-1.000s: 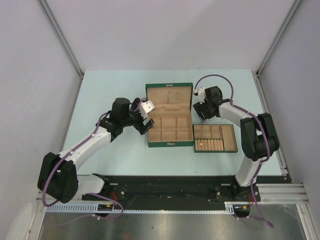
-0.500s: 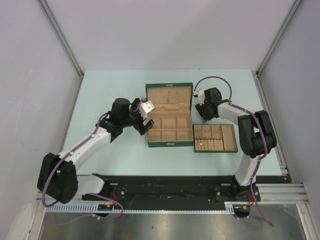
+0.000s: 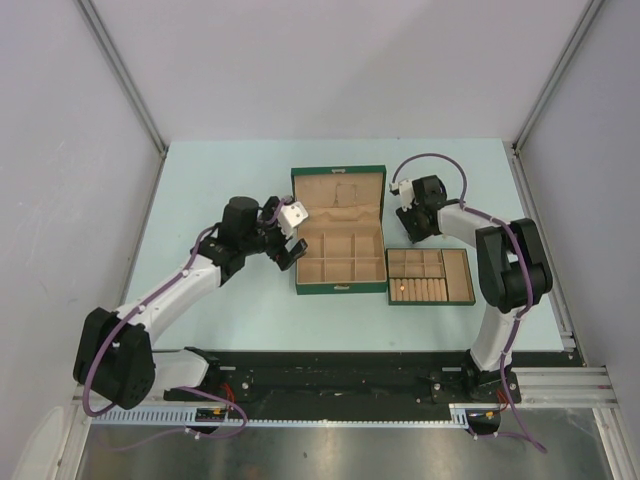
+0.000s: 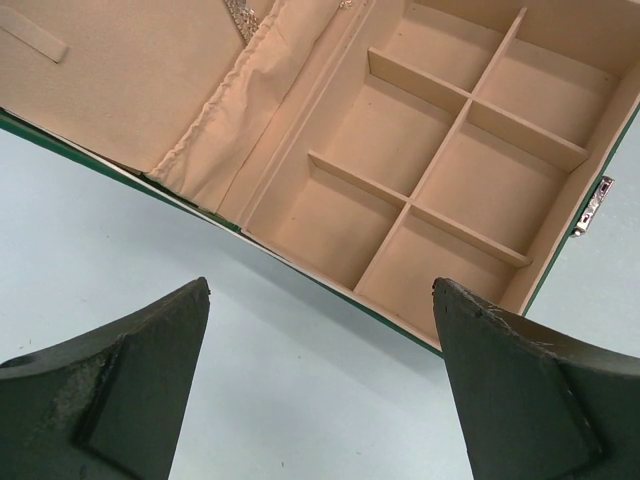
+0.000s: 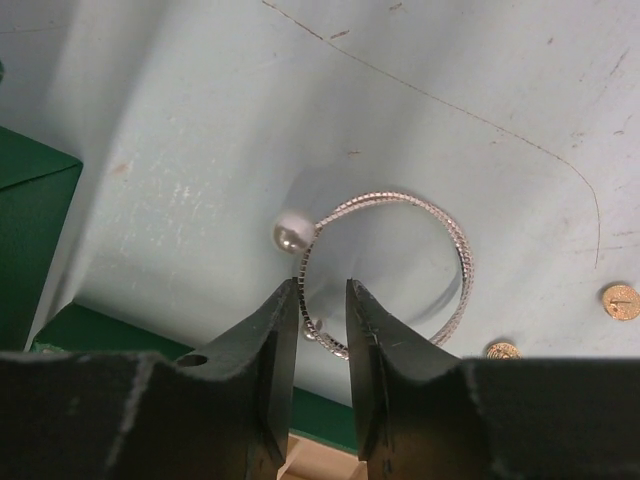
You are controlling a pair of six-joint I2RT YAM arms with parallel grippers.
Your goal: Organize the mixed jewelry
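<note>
Your right claw (image 5: 322,292) is straddling the silvery loop (image 5: 390,198), not yet gripped; closing, it's risking the thin wire slipping flat against the tabletop (image 5: 200,150)

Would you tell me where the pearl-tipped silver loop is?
In the right wrist view, the loop lies on the table, its near edge between the right fingers, gold studs nearby.

Left tool (image 4: 320,300) wide; right tool (image 5: 322,292) narrowly parted
</note>
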